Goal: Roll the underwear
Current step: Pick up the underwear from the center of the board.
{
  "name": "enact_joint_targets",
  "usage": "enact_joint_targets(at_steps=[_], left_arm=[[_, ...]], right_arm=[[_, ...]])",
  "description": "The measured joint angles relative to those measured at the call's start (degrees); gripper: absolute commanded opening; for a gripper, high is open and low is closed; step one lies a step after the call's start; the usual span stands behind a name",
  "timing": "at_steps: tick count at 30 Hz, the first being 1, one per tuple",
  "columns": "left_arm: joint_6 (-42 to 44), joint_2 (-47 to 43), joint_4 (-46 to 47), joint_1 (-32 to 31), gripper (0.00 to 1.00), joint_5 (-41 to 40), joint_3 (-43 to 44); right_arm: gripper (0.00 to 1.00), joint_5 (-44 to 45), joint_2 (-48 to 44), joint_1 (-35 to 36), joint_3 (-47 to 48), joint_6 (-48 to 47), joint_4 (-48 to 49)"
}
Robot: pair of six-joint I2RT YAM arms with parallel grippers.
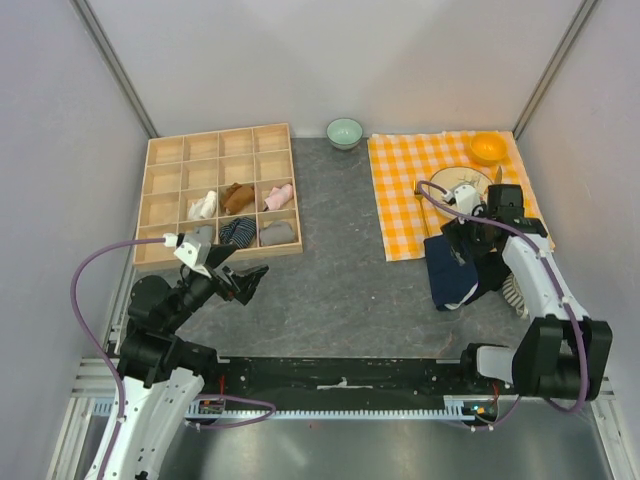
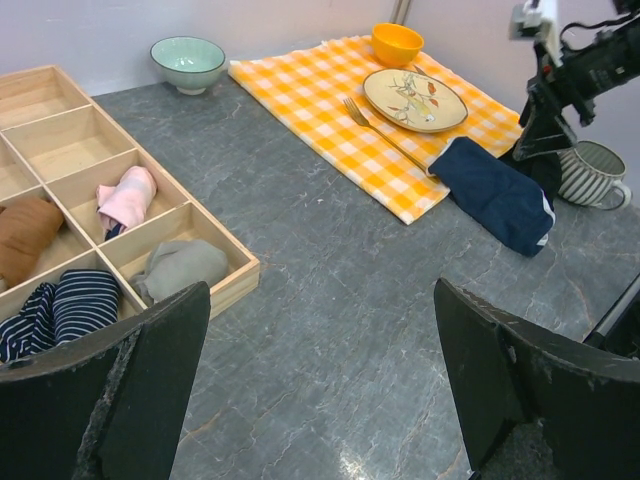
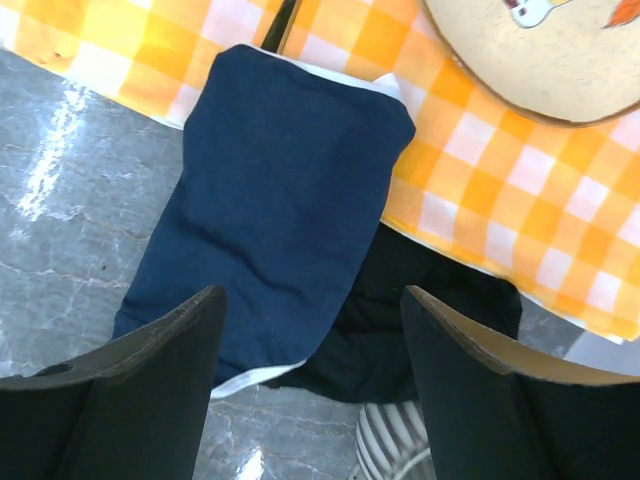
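You are at the start of the roll: the underwear (image 3: 270, 200) lies flat, one end on the checked cloth (image 3: 480, 160), under your right gripper (image 3: 310, 300), its fingers spread and empty (the left gripper (image 2: 320, 290) is likewise wide, empty). Next, judge an end to pinch and turn over.

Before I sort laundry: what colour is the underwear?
The underwear is navy, white-trimmed; right wrist view.

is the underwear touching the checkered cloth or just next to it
Touching. The right wrist view shows the underwear with its far end lying over the edge of the orange checkered cloth.
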Motion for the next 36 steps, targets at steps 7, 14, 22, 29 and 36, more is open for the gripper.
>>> enact_joint_targets(at_steps=[7,14,22,29,36], left_arm=[[0.0,0.0,0.0,0.0,0.99,0.0,0.0],[0.0,0.0,0.0,0.0,0.99,0.0,0.0],[0.0,0.0,0.0,0.0,0.99,0.0,0.0],[0.0,0.0,0.0,0.0,0.99,0.0,0.0],[0.0,-0.1,0.0,0.0,0.99,0.0,0.0]], right_arm=[[0.62,2.2,10.8,0.7,-0.9,0.0,4.5],[0.3,3.6,16.4,2.5,-1.0,0.2,7.0],[0.0,3.9,17.4,3.5,-1.0,0.0,7.3],[0.0,1.4,14.8,4.1,0.4,-1.0,2.0],[0.0,-6.3,6.0,11.1,11.9,-2.4,-9.2]])
